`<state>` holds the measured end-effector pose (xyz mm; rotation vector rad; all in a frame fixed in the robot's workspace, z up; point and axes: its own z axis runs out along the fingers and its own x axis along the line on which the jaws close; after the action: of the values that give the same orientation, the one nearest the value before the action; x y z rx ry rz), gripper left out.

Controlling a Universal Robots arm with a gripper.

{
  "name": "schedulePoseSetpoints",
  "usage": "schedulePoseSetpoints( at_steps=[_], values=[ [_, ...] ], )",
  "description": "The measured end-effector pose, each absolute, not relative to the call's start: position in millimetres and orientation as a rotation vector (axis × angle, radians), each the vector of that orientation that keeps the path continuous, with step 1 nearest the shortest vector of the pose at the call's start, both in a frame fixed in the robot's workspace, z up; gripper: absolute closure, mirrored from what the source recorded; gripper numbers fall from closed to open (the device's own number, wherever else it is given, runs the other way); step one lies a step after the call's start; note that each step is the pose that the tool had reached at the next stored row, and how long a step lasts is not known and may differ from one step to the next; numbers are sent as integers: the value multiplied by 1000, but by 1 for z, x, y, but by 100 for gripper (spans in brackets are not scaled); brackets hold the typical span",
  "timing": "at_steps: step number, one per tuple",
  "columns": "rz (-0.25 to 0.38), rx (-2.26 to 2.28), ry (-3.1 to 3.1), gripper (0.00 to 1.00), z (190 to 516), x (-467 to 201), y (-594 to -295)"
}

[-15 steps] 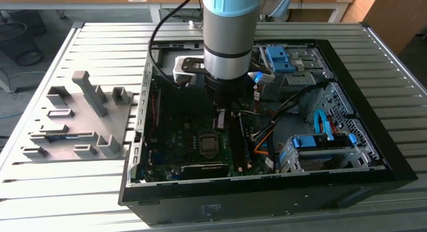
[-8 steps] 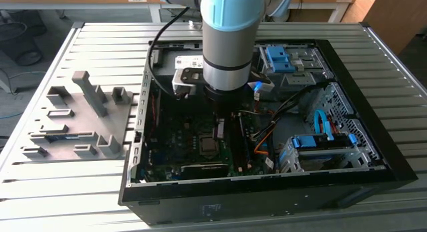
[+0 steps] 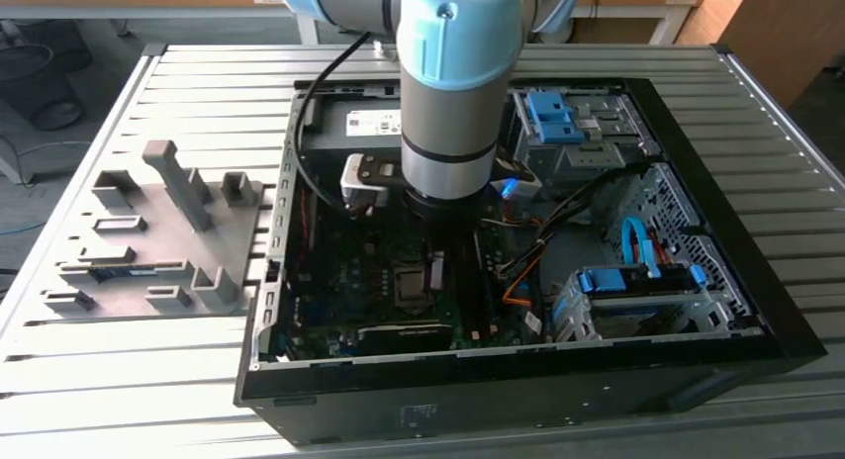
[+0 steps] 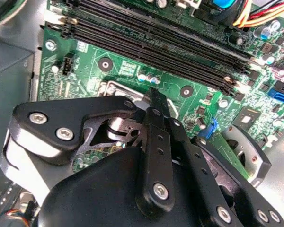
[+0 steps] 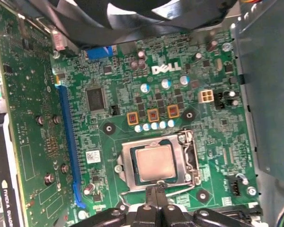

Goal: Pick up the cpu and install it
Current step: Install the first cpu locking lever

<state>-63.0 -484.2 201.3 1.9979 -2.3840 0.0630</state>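
The cpu (image 5: 154, 163), a small square chip with a silvery top, lies flat in the socket frame (image 5: 187, 161) on the green motherboard (image 5: 132, 80). In the exterior view the cpu (image 3: 412, 279) shows as a pale square beside the arm's tip. My gripper (image 5: 156, 194) hangs just off one edge of the socket, its black fingers (image 4: 154, 101) pressed together with nothing between them. In the second wrist view the gripper's body covers most of the socket; a corner of the frame (image 4: 114, 88) shows past it.
The open computer case (image 3: 739, 281) lies on a slatted metal table (image 3: 198, 73). Black memory slots (image 4: 156, 42), a graphics card (image 5: 19, 142), a grey power-supply box (image 5: 270, 94), blue drive cages (image 3: 634, 286) and loose cables (image 3: 528, 271) surround the socket. A grey fixture tray (image 3: 158, 231) sits at the exterior view's left.
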Motion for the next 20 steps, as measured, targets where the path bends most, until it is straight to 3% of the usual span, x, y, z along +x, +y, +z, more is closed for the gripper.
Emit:
schedulePoseSetpoints(
  at_steps=[20],
  values=[
    [45, 2023, -2376, 90, 194, -63, -504]
  ],
)
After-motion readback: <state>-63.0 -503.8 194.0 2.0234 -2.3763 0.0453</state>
